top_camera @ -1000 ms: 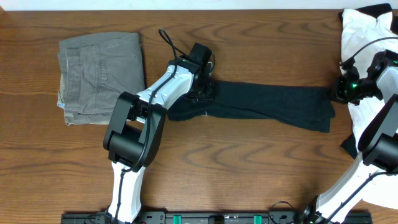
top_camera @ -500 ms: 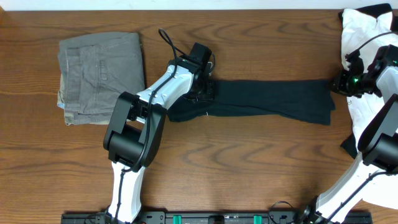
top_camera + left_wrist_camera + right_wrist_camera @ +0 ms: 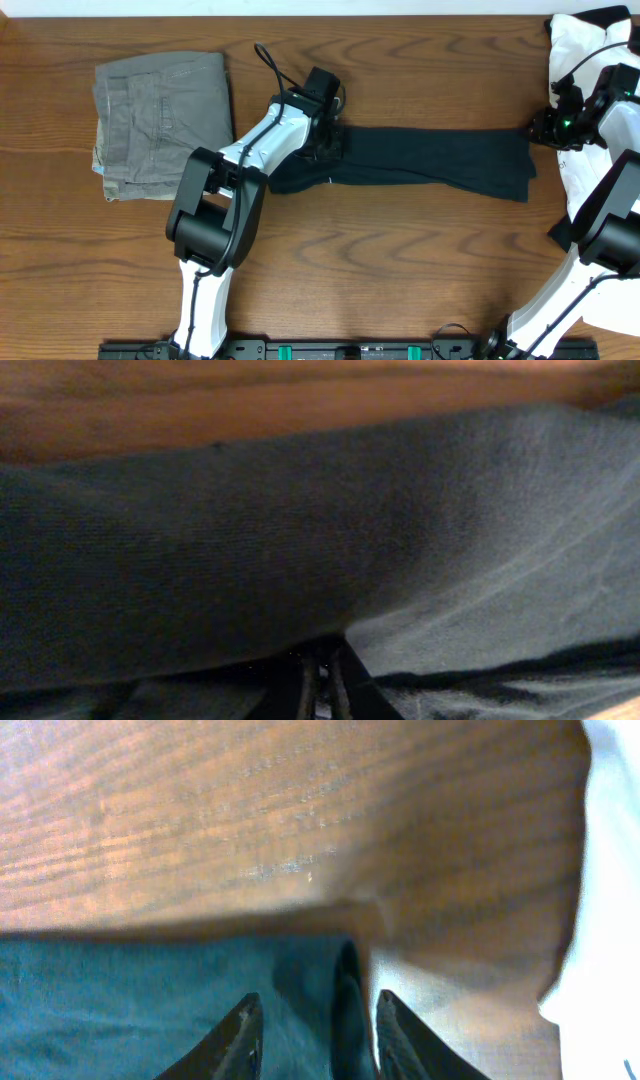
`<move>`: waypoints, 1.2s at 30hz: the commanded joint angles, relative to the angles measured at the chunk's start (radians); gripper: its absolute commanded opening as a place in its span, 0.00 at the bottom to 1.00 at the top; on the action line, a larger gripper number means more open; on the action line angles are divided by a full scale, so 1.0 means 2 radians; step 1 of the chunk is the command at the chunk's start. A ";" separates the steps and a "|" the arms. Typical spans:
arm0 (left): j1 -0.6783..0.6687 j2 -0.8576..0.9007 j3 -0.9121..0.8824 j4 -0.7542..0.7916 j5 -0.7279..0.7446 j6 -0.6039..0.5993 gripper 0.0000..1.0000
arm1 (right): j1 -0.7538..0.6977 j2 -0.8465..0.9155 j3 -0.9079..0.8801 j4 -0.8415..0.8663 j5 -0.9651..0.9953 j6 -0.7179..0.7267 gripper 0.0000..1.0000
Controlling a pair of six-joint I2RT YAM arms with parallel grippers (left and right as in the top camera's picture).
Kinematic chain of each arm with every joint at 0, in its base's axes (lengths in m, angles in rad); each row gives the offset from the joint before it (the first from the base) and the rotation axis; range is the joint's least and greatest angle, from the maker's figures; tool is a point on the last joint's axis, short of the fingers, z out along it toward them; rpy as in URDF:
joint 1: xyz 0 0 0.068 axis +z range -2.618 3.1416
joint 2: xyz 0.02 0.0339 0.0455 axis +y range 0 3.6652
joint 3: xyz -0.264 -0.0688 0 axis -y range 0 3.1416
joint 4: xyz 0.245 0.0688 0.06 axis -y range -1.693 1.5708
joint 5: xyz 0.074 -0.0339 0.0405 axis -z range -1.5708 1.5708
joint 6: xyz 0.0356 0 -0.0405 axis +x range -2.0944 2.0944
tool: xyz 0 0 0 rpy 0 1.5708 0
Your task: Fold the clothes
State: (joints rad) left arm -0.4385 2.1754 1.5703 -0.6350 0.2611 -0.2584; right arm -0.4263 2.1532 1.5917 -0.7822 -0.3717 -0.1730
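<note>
The left gripper [image 3: 326, 140] is closed to a thin slit. In its wrist view the dark cloth is bunched over the fingertips [image 3: 306, 682], so it seems to pinch the left end of the black T-shirt [image 3: 440, 165], though the contact itself is hard to see.

The right gripper [image 3: 318, 1008] stands partly open. The folded right edge of the T-shirt rises between its two fingers, and neither finger presses it.

The T-shirt lies as one long narrow band across the middle of the table [image 3: 400, 270], flat on the wood. Its right edge ends just beside the white garment [image 3: 578, 60], while its left end is apart from the folded grey-green trousers [image 3: 160, 125], with a strip of wood between them.

On both long sides of the band there is bare wood, wider on the near side.

Counted: one black T-shirt, one pair of trousers, one white garment, two arms.
</note>
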 commanded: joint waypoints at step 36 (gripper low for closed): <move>0.027 -0.174 0.011 0.002 -0.137 0.009 0.37 | 0.065 -0.046 -0.025 -0.049 0.188 0.023 0.45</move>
State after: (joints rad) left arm -0.3923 1.8179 1.6104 -0.6262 0.0086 -0.2501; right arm -0.2665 2.0911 1.5490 -0.8780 0.0109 -0.1417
